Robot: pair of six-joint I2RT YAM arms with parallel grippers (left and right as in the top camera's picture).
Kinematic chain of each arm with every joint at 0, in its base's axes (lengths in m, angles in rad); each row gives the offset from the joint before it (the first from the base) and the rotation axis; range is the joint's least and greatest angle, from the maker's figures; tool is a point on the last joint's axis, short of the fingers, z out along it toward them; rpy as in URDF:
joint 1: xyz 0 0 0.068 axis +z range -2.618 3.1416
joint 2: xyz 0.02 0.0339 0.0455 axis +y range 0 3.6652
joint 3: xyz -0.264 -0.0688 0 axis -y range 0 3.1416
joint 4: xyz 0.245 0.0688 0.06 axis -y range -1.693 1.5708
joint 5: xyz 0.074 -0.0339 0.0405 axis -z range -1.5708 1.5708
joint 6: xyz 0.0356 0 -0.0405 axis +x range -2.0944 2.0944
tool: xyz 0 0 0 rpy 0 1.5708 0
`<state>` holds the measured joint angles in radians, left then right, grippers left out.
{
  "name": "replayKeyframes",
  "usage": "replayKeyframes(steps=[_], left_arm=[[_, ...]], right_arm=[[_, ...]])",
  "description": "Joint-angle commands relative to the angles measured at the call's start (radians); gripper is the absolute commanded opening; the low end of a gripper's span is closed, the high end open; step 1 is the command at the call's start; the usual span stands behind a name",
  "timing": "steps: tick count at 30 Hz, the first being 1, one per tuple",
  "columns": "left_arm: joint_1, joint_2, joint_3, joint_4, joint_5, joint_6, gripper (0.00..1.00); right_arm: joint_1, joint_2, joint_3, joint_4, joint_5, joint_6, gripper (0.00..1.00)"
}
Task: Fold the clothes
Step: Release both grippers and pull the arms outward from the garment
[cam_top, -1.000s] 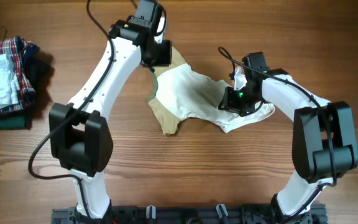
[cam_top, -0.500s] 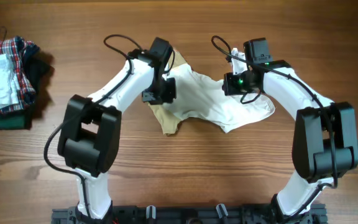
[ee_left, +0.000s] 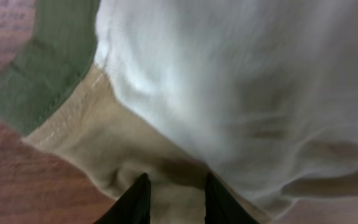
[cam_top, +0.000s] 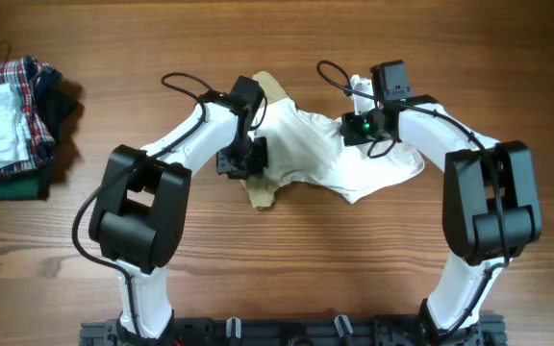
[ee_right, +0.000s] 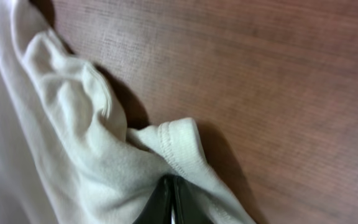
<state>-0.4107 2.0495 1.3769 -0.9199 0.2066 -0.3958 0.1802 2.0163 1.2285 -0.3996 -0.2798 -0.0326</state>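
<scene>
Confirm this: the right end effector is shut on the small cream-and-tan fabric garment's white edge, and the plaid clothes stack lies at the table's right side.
Wrong side: the overhead view shows the red-and-blue plaid clothes stack at the wooden table's left side. The right end effector is shut on the small cream-and-tan fabric garment's white edge.

The clothes (cam_top: 315, 154) look like soft, matt knit cloth with stitched hems; the table (cam_top: 287, 274) is grained wood, perhaps faintly satin.
</scene>
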Motion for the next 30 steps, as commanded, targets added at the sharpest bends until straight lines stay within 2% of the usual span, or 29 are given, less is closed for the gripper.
replayKeyframes(steps=[1, 8, 12, 13, 15, 17, 22, 26, 30], left_arm=[[0.006, 0.015, -0.018, -0.032, -0.071, -0.008, 0.29], [0.040, 0.016, -0.019, -0.072, -0.124, -0.005, 0.29], [0.064, 0.015, -0.018, -0.073, -0.134, -0.001, 0.33], [0.065, 0.016, -0.018, -0.071, -0.134, -0.001, 0.34], [0.065, 0.015, -0.018, -0.064, -0.132, -0.002, 0.36], [0.065, 0.015, -0.018, -0.064, -0.129, -0.002, 0.36], [0.067, 0.014, -0.009, -0.061, -0.125, -0.002, 0.38], [0.067, 0.013, 0.027, -0.064, -0.064, -0.002, 0.44], [0.067, -0.003, 0.102, -0.107, -0.062, -0.002, 0.54]], right_arm=[[0.003, 0.056, 0.003, 0.053, 0.105, -0.048, 0.04], [0.003, 0.056, 0.003, 0.097, 0.217, -0.084, 0.04], [0.003, 0.056, 0.003, 0.122, 0.217, -0.099, 0.04], [0.003, 0.056, 0.003, 0.138, 0.217, -0.099, 0.08], [0.003, 0.056, 0.003, 0.162, 0.217, -0.099, 0.21], [0.003, 0.056, 0.003, 0.178, 0.201, -0.097, 0.41], [0.003, 0.018, 0.042, 0.169, 0.087, -0.068, 0.67], [0.003, -0.040, 0.129, 0.095, 0.085, -0.073, 0.80], [-0.005, -0.141, 0.163, -0.016, 0.200, -0.029, 0.83]])
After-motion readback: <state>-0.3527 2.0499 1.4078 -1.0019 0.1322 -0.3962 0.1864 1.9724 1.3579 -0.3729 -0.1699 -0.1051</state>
